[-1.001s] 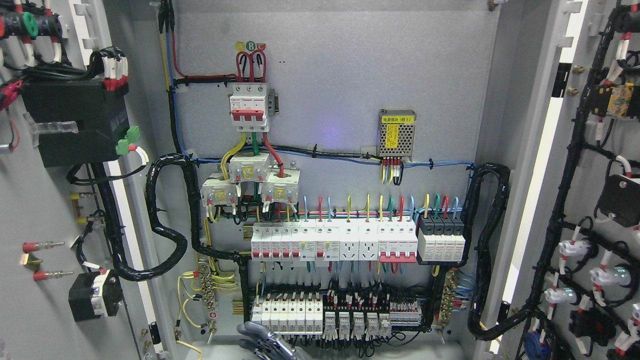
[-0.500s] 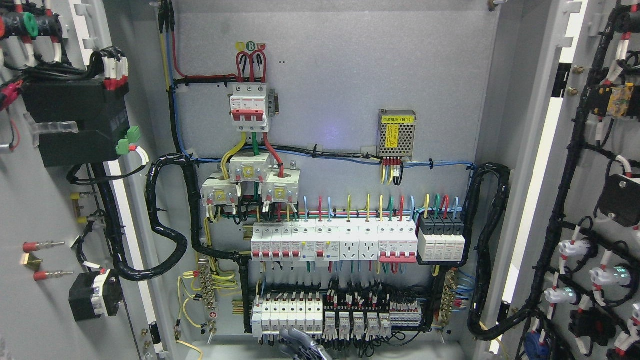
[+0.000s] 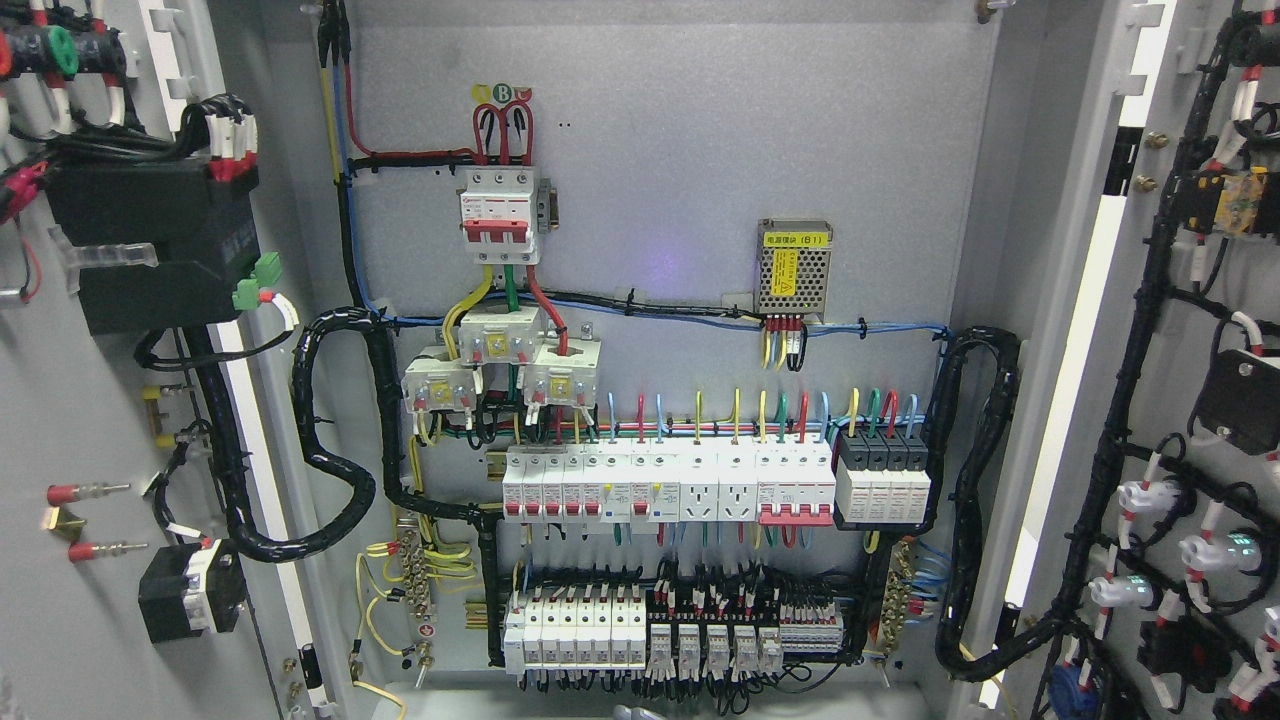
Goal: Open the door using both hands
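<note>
Doors (image 3: 90, 400) stand swung wide around the wired backplate (image 3: 680, 150); robot hand's grasp can't be told.

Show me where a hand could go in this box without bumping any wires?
The bare grey back panel above the meshed power supply and right of the red-handled breaker is free. The lower half is crowded: breaker rows, relays, and black cable looms along both sides.

robot hand (image 3: 638, 713) | only a small sliver shows at the bottom edge | pale grey, rounded | glossy | no cables, screws or markings discernible
</note>
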`<act>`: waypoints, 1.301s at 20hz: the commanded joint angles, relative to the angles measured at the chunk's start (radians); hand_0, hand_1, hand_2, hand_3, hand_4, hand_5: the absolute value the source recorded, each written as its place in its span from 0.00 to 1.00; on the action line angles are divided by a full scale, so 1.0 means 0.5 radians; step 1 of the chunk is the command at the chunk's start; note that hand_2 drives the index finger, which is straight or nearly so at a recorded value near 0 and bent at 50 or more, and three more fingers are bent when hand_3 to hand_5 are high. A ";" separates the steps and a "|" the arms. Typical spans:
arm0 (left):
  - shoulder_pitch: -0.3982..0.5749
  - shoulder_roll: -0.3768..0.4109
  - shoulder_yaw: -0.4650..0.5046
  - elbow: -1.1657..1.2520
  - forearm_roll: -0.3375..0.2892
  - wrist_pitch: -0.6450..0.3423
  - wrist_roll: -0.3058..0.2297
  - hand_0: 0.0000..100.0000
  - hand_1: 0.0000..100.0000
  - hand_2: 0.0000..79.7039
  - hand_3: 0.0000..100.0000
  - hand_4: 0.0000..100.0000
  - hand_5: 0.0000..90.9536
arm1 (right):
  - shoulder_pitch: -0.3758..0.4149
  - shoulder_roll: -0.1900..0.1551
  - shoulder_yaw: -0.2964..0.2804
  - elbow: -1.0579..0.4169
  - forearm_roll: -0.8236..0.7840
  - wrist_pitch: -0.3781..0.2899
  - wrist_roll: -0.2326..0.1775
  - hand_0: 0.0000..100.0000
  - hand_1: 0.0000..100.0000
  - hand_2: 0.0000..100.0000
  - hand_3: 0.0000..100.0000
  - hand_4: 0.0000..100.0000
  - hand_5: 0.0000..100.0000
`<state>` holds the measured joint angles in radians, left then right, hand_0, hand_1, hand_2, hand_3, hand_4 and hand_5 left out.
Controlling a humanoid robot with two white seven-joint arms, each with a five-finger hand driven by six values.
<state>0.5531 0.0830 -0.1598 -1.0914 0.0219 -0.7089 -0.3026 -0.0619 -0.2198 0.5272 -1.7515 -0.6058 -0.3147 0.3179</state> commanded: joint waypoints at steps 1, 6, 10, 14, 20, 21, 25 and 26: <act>0.118 0.104 -0.159 -0.842 0.012 -0.294 0.001 0.12 0.39 0.00 0.00 0.00 0.00 | 0.197 -0.183 -0.171 -0.246 0.034 -0.097 0.012 0.12 0.39 0.00 0.00 0.00 0.00; 0.103 0.104 -0.138 -1.001 0.057 -0.423 0.001 0.12 0.39 0.00 0.00 0.00 0.00 | 0.295 -0.244 -0.296 -0.295 0.034 -0.190 0.018 0.12 0.39 0.00 0.00 0.00 0.00; 0.084 0.092 -0.131 -1.143 0.165 -0.441 0.001 0.12 0.39 0.00 0.00 0.00 0.00 | 0.372 -0.269 -0.373 -0.350 0.034 -0.278 0.018 0.12 0.39 0.00 0.00 0.00 0.00; 0.008 0.092 -0.125 -1.259 0.208 -0.475 0.001 0.12 0.39 0.00 0.00 0.00 0.00 | 0.403 -0.275 -0.477 -0.384 0.033 -0.355 0.018 0.12 0.39 0.00 0.00 0.00 0.00; -0.127 0.055 -0.098 -1.471 0.223 -0.494 0.001 0.12 0.39 0.00 0.00 0.00 0.00 | 0.434 -0.312 -0.591 -0.412 0.030 -0.438 0.018 0.12 0.39 0.00 0.00 0.00 0.00; -0.134 0.049 -0.098 -1.517 0.223 -0.506 0.001 0.12 0.39 0.00 0.00 0.00 0.00 | 0.443 -0.315 -0.597 -0.424 0.030 -0.463 0.018 0.12 0.39 0.00 0.00 0.00 0.00; -0.167 0.033 -0.101 -1.624 0.220 -0.695 0.001 0.12 0.39 0.00 0.00 0.00 0.00 | 0.470 -0.349 -0.640 -0.476 0.030 -0.506 0.015 0.12 0.39 0.00 0.00 0.00 0.00; -0.177 0.027 -0.101 -1.640 0.220 -0.769 0.001 0.12 0.39 0.00 0.00 0.00 0.00 | 0.489 -0.349 -0.665 -0.488 0.030 -0.524 0.015 0.12 0.39 0.00 0.00 0.00 0.00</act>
<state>0.4965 0.1127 -0.2112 -1.7227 0.1275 -0.7702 -0.3027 0.1558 -0.3555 0.2876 -1.9352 -0.5906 -0.5592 0.3306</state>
